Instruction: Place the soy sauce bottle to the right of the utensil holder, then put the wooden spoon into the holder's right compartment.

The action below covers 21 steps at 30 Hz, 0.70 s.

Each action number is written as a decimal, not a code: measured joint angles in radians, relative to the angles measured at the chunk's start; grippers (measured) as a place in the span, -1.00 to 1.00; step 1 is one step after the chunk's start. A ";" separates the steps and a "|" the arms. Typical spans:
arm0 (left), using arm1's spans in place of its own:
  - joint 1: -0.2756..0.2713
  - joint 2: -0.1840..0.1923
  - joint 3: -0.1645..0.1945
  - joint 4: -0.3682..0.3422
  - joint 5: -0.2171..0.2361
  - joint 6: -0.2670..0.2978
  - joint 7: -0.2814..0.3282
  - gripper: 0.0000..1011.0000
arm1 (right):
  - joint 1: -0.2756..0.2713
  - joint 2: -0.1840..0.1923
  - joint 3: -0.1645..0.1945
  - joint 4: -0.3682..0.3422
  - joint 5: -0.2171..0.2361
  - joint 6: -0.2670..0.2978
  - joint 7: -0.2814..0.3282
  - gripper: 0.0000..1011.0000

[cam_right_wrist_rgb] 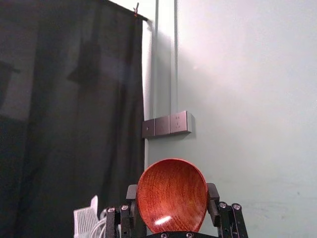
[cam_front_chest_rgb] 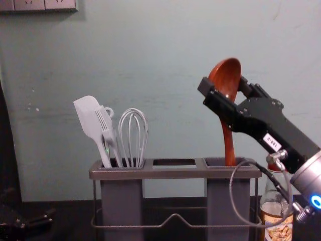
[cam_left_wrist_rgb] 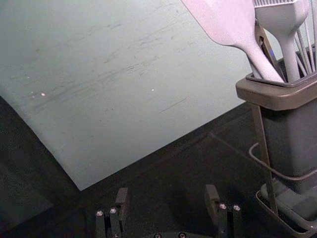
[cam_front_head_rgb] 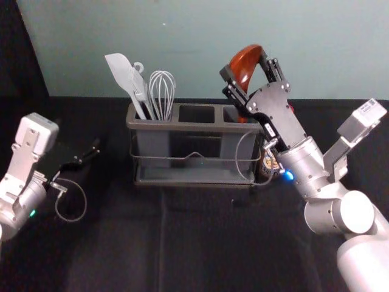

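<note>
As the spoon step is played out, the wooden spoon (cam_front_chest_rgb: 228, 73) is grasped by its bowl in the right claw (cam_front_chest_rgb: 224, 84), high above the right end of the utensil holder (cam_front_chest_rgb: 173, 173). Down goes the handle, its lower end seemingly dipped into the mouth of the right compartment (cam_front_chest_rgb: 228, 201); how deep cannot be told. And the soy sauce bottle (cam_front_chest_rgb: 271, 208)? Upright on the tabletop (cam_front_head_rgb: 200, 243), just beside the holder on its right, so the first step can be judged done!

What is called for next: the handle to be kept lined up with the opening and lowered, then the bowl to be let go once support is given by the compartment. Care is needed, for the rim could be caught by the handle, or the holder snagged by the looped cable (cam_front_chest_rgb: 232, 193).

The right arm (cam_front_chest_rgb: 271, 123) is stretched in from the near right, slanted up and leftward, wrist above the bottle's side. Over on the left, the left claw (cam_left_wrist_rgb: 167, 197) is parked low beside the holder, fingers spread, nothing gripped. In the left compartment, the spatula (cam_front_chest_rgb: 89, 118), brush (cam_front_chest_rgb: 106, 128) and whisk (cam_front_chest_rgb: 133, 135) are gathered.
</note>
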State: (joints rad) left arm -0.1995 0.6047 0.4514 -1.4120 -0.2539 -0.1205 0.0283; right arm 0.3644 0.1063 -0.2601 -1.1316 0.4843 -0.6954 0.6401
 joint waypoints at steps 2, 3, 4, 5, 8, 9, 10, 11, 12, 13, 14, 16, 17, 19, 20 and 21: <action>0.000 0.000 0.000 0.000 0.000 0.000 0.000 0.98 | -0.001 -0.001 0.000 0.006 -0.002 -0.001 0.002 0.66; 0.000 0.000 0.000 0.000 0.000 0.000 0.000 0.98 | -0.001 -0.002 0.001 0.009 -0.003 -0.002 0.003 0.66; 0.000 0.000 0.000 0.000 0.000 0.000 0.000 0.98 | -0.002 -0.003 0.001 0.015 -0.006 -0.002 0.005 0.66; 0.000 0.000 0.000 0.000 0.000 0.000 0.000 0.98 | -0.003 -0.003 0.001 0.017 -0.007 -0.002 0.005 0.66; 0.000 0.000 0.000 0.000 0.000 0.000 0.000 0.98 | -0.006 -0.003 0.002 0.022 -0.013 -0.002 0.007 0.66; 0.000 0.000 0.000 0.000 0.000 0.000 0.000 0.98 | -0.007 -0.003 0.002 0.024 -0.016 -0.002 0.008 0.66; 0.000 0.000 0.000 0.000 0.000 0.000 0.000 0.98 | -0.007 -0.003 0.001 0.026 -0.018 -0.002 0.009 0.66; 0.000 0.000 0.000 0.000 0.000 0.000 0.000 0.98 | -0.007 -0.003 0.001 0.028 -0.019 -0.002 0.011 0.66; 0.000 0.000 0.000 0.000 0.000 0.000 0.000 0.98 | -0.008 -0.003 0.001 0.029 -0.020 -0.002 0.011 0.66; 0.000 0.000 0.000 0.000 0.000 0.000 0.000 0.98 | -0.008 -0.003 0.001 0.030 -0.021 -0.001 0.011 0.66; 0.000 0.000 0.000 0.000 0.000 0.000 0.000 0.98 | -0.009 -0.003 0.001 0.031 -0.022 -0.001 0.011 0.66; 0.000 0.000 0.000 0.000 0.000 0.000 0.000 0.98 | -0.010 -0.003 0.000 0.032 -0.024 -0.001 0.013 0.66; 0.000 0.000 0.000 0.000 0.000 0.000 0.000 0.98 | -0.010 -0.002 0.000 0.035 -0.025 0.000 0.014 0.66; 0.000 0.000 0.000 0.000 0.000 0.000 0.000 0.98 | -0.010 -0.002 -0.002 0.038 -0.027 0.001 0.015 0.66; 0.000 0.000 0.000 0.000 0.000 0.000 0.000 0.98 | -0.010 -0.002 -0.002 0.039 -0.028 0.001 0.015 0.66; 0.000 0.000 0.000 0.000 0.000 0.000 0.000 0.98 | -0.011 -0.002 -0.002 0.040 -0.029 0.002 0.016 0.66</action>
State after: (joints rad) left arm -0.1995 0.6047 0.4514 -1.4120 -0.2539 -0.1205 0.0283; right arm 0.3537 0.1043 -0.2625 -1.0919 0.4554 -0.6938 0.6565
